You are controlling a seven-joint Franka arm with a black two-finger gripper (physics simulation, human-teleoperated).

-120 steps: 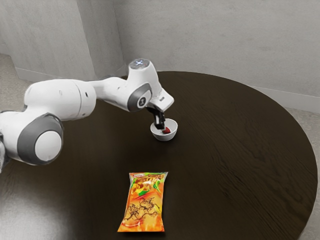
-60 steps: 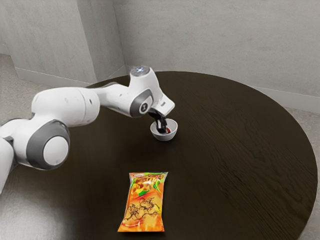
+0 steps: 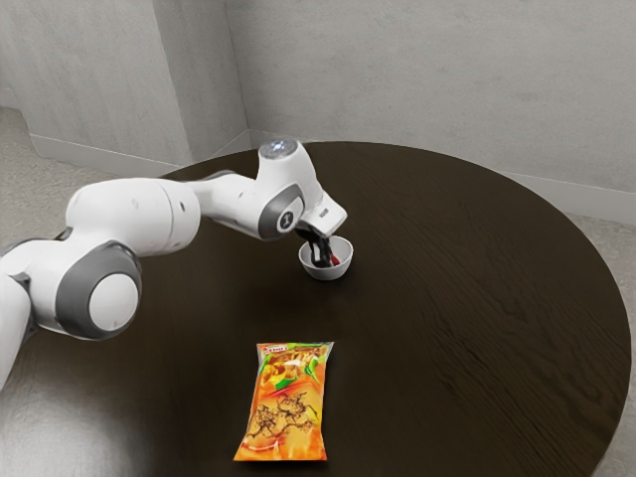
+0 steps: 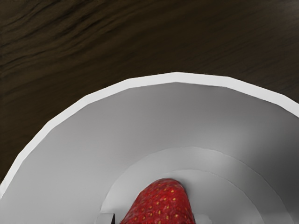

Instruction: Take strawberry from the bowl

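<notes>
Black fingers [image 3: 321, 252]: open or closed, cannot tell.
Red seeded strawberry [image 4: 161, 205]: low inside round white bowl [image 3: 328, 273].
Bowl: on round dark-wood bench [image 3: 447, 298].
Glossy orange-green packet [image 3: 284, 407]: lying on bench, apart from bowl.

Your dark wooden table [image 3: 467, 298], rounded edge | white bowl [image 3: 329, 273]: upright on it, around your gripper's [image 3: 322, 255] lower end | orange snack packet [image 3: 286, 402]: flat on it, well apart from your tool

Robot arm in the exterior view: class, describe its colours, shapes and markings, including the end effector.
The arm is white, with rounded links and grey bands around pale, round joint caps. A small, dark, round emblem marks the wrist end. The end effector is black.
</notes>
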